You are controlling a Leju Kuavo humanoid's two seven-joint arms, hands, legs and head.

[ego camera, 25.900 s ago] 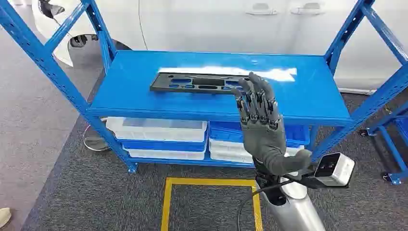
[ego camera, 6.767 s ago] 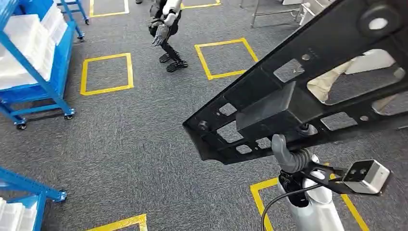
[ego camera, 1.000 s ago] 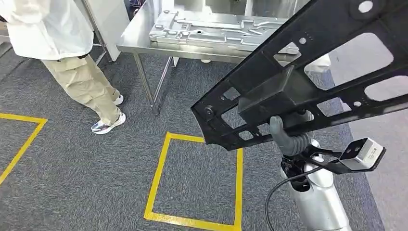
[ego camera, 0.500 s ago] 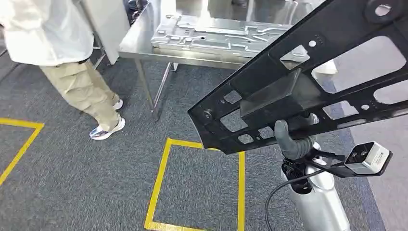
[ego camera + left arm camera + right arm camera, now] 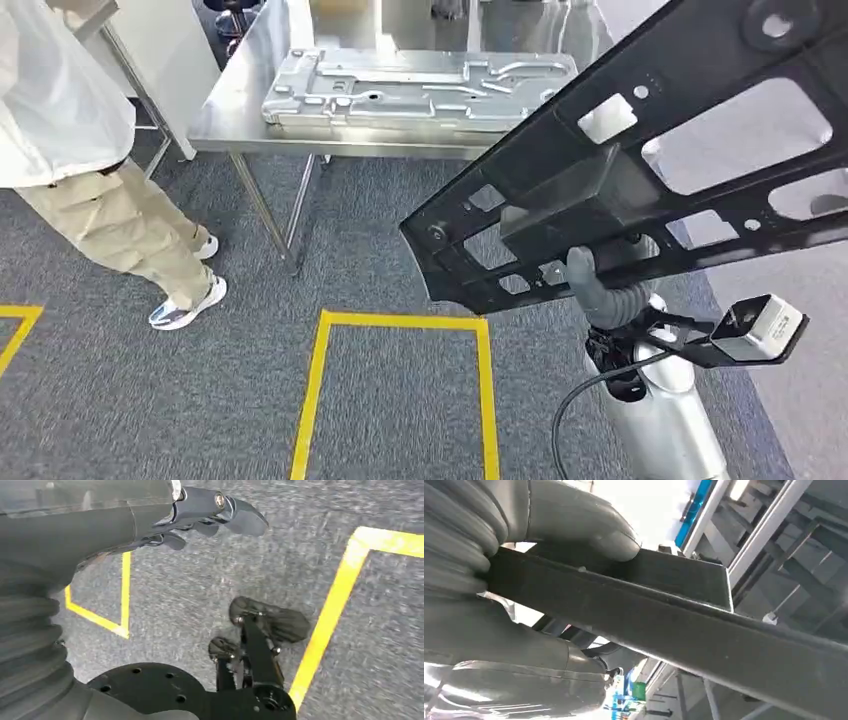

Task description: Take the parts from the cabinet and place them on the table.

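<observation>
A long black plastic part [image 5: 620, 190] with many cut-outs is held up in front of me, slanting from lower left to upper right. My right hand [image 5: 600, 285] grips it from below near its boxy middle. In the right wrist view the thumb [image 5: 574, 520] and fingers clamp the part's dark edge [image 5: 704, 630]. The steel table [image 5: 230, 120] stands ahead, beyond the part's lower end. My left hand [image 5: 200, 510] hangs over the carpet, fingers loosely apart and holding nothing.
A silver stamped metal panel [image 5: 420, 85] lies on the table. A person [image 5: 60, 130] in a white coat and beige trousers stands left of the table. A yellow taped square [image 5: 400, 322] marks the grey carpet in front of me.
The whole view has shifted: the table and the person now sit further left and lower in the picture. The black part stays in my right hand at the same tilt.
</observation>
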